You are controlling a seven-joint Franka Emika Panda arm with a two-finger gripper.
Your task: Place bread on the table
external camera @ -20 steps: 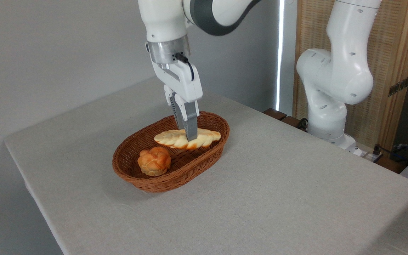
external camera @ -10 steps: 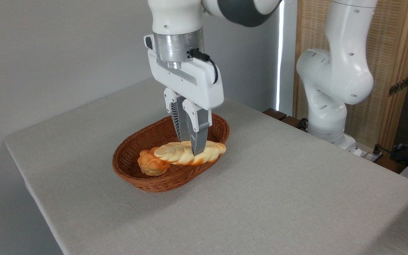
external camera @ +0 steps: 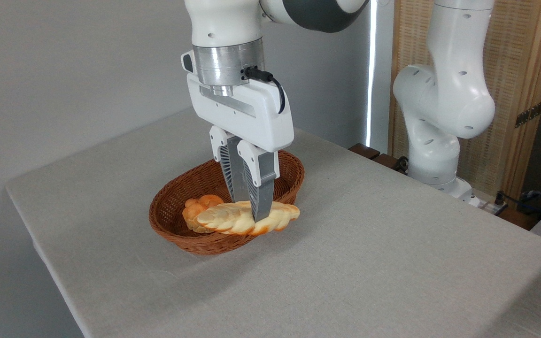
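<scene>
We are observing the hand [external camera: 255,217] pointing straight down, its two ribbed grey fingers [external camera: 262,188] pinched narrowly on the bread [external camera: 233,219] a little right of the loaf's middle. The bread is a long braided loaf, pale yellow on its plaited top and golden-brown along its lower edge, tapering at both ends. It is hanging roughly level in the grip, above the near right rim of the basket [external camera: 176,234]; its right end is reaching past that rim and over the cloth, while its left end is overlapping the bun [external camera: 195,209] as the camera sees it. We cannot tell whether loaf and bun are touching.

The basket is a brown oval of woven wicker with a raised, ribbed wall, and it is sitting on the bench [external camera: 369,263] in the left half of the surface, closer to the far edge than to the near one. The bun is a small round orange knotted piece lying inside the basket toward its left end, partly hidden behind the loaf.

We are recording the bench as a large rectangular surface under a light grey-beige cloth of fine, matte weave, with a rounded corner at the left. The arm's casing is smooth white, with a brushed metal collar above the hand's body and a black cable looping at its side.
</scene>
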